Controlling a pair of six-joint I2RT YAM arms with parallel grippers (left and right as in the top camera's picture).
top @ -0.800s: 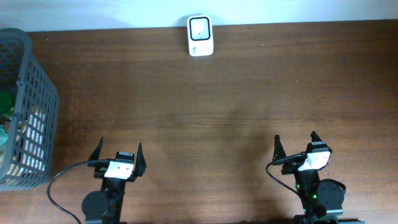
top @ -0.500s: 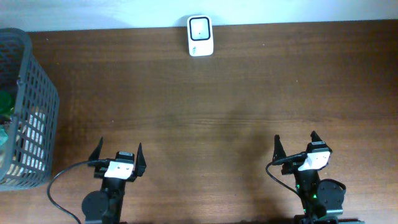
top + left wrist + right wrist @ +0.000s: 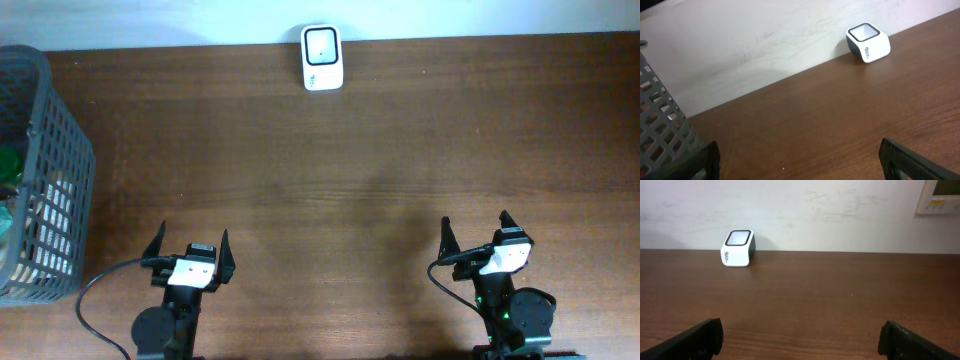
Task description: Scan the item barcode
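A small white barcode scanner [image 3: 322, 57] with a dark glass face stands at the table's far edge, against the wall; it also shows in the left wrist view as the scanner [image 3: 868, 42] and in the right wrist view as the scanner [image 3: 738, 248]. Items lie in the grey mesh basket [image 3: 52, 165] at the far left, only partly visible through its wall. My left gripper [image 3: 189, 244] is open near the front edge, left of centre, with nothing between its fingers. My right gripper [image 3: 477, 230] is open at the front right, likewise empty.
The basket's mesh wall [image 3: 662, 135] is close on the left of my left gripper. A beige wall panel [image 3: 939, 196] hangs on the wall at the upper right of the right wrist view. Bare brown wood [image 3: 340, 190] lies between the grippers and the scanner.
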